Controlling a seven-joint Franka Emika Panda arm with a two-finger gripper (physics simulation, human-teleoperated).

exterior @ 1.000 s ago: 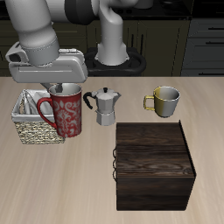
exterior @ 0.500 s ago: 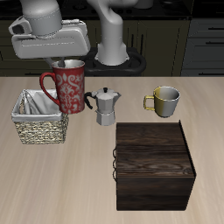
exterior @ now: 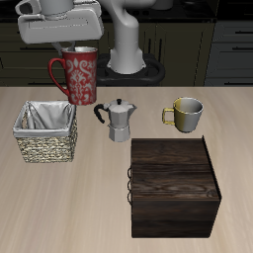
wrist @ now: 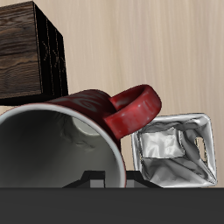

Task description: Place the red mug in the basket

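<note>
My gripper (exterior: 77, 48) is shut on the rim of the red mug (exterior: 78, 77) and holds it upright, high above the table and behind the basket (exterior: 44, 133). The mug's loop handle points toward the basket's side. The basket is tan wicker with a pale grey lining and stands on the table, nothing but the lining in it. In the wrist view the red mug (wrist: 61, 144) fills the frame with its grey-white inside and red handle, and the basket (wrist: 175, 149) lies below, beside the handle. My fingertips show at the bottom of that view, one inside the mug's rim and one outside.
A metal moka pot (exterior: 120, 121) stands beside the basket. A yellowish-olive mug (exterior: 186, 114) stands farther along. A dark wooden box (exterior: 174, 186) sits near the table's front edge and shows in the wrist view (wrist: 31, 52) too.
My gripper has lifted the red mug from the table beside the basket up and back, away from the camera. The other objects have not moved.
</note>
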